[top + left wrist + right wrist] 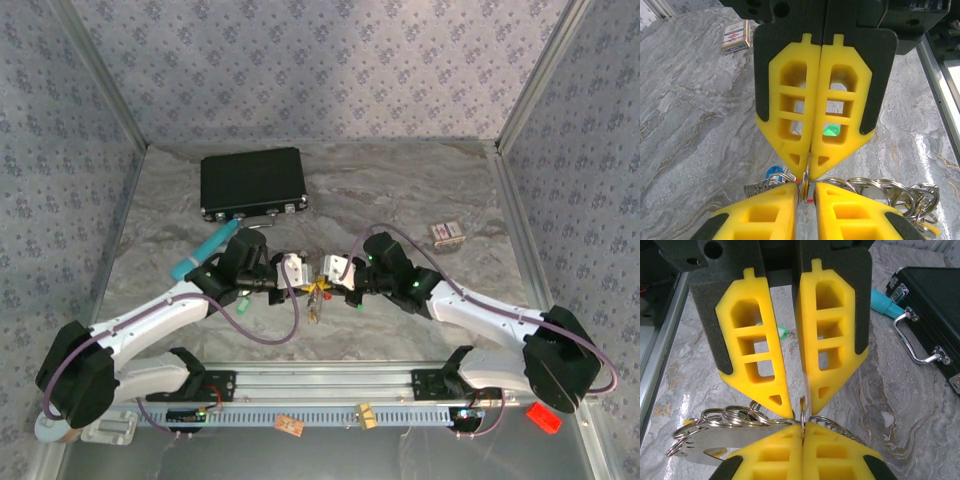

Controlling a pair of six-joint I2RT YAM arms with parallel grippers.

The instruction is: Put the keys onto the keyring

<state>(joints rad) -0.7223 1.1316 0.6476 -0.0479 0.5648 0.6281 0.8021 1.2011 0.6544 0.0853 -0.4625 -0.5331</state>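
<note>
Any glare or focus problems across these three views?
Top external: even light, but the keys are too small for detail. Left wrist: glare streak on the table, blown-out white at the picture's right edge. Right wrist: bright glints on the stacked rings and the case handle; focus fine.

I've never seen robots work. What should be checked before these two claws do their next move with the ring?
1. Grip of right gripper on ring: ok.
2. Ring sits between left gripper's jaws: ok.
3. Grip of left gripper on ring: not ok, a gap shows.
4. The green key on ring: not ok, it lies on the table.
5. The case clear of both arms: ok.
</note>
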